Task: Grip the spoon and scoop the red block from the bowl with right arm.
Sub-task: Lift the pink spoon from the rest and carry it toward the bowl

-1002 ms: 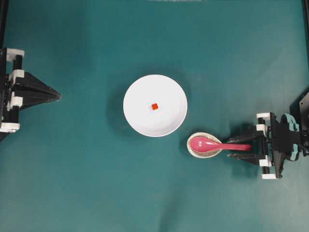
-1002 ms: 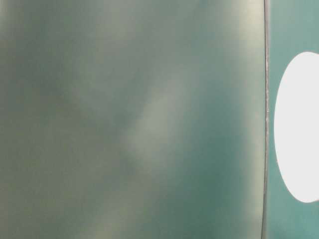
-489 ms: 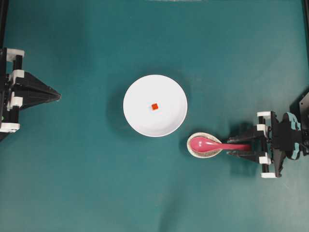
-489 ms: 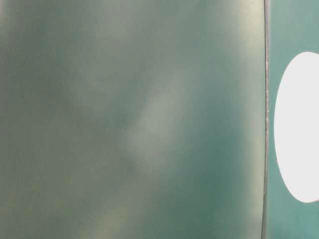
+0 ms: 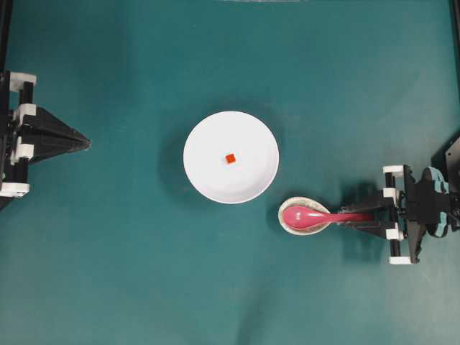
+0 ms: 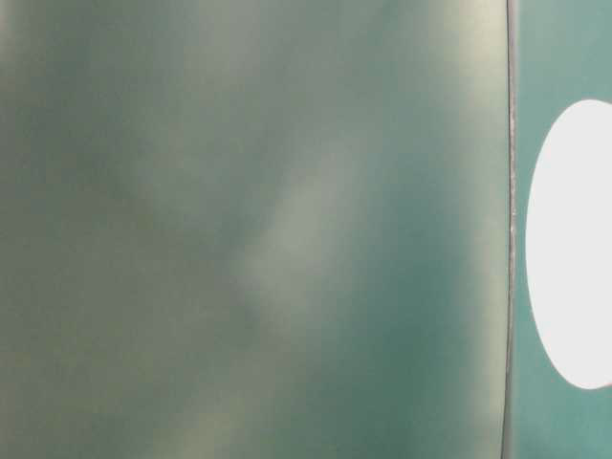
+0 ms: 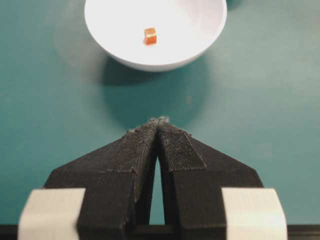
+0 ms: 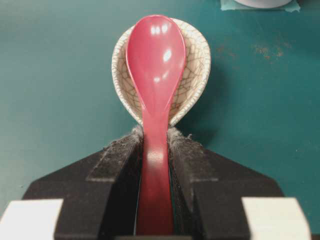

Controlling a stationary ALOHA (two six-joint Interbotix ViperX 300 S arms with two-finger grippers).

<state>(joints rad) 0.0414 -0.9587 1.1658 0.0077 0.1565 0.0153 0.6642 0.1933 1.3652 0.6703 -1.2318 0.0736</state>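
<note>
Both wrist views: right end effector [image 8: 155, 137] clamped on glossy magenta spoon [image 8: 156, 75]; left end effector [image 7: 159, 122] closed, empty

Teal table [image 5: 129, 273] under white bowl [image 5: 208, 180] and crackled dish [image 5: 291, 228].

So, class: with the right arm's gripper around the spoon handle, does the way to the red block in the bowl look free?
Probably yes. The right gripper has the spoon handle between its fingers, the bowl lies just beyond the crackle dish, and nothing covers the red block. The left gripper sits well clear.
</note>
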